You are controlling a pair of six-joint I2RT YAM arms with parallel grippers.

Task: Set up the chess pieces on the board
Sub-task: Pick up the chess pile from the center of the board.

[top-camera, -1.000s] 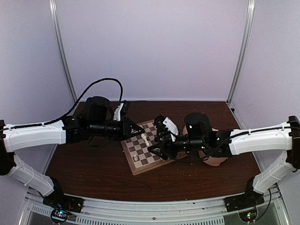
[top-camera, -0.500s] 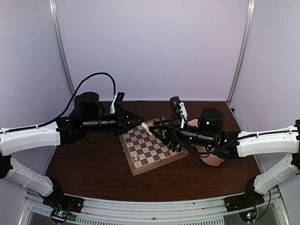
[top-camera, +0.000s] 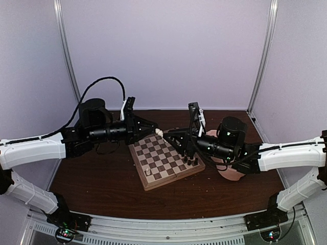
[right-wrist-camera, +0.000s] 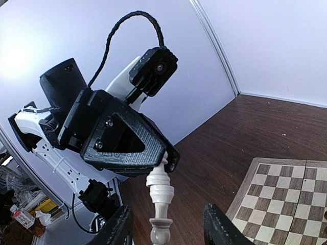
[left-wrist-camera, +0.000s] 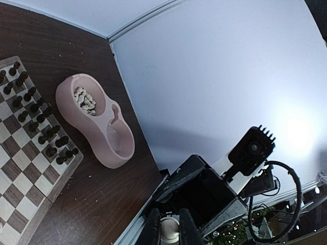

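Aloft, left hand point(top-camera: 155, 130) pinches piece point(right-wrist-camera: 160, 194) over board point(top-camera: 161, 155) edge.

Lilac walls point(top-camera: 163, 51) (dark wooden table point(top-camera: 102, 178))

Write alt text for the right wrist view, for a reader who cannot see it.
The black left gripper pinches one end of a cream-white chess piece, which extends down from it into the wide gap between the right gripper's fingers; they stand apart and do not touch it. A corner of the chessboard lies on the dark wooden table at lower right.
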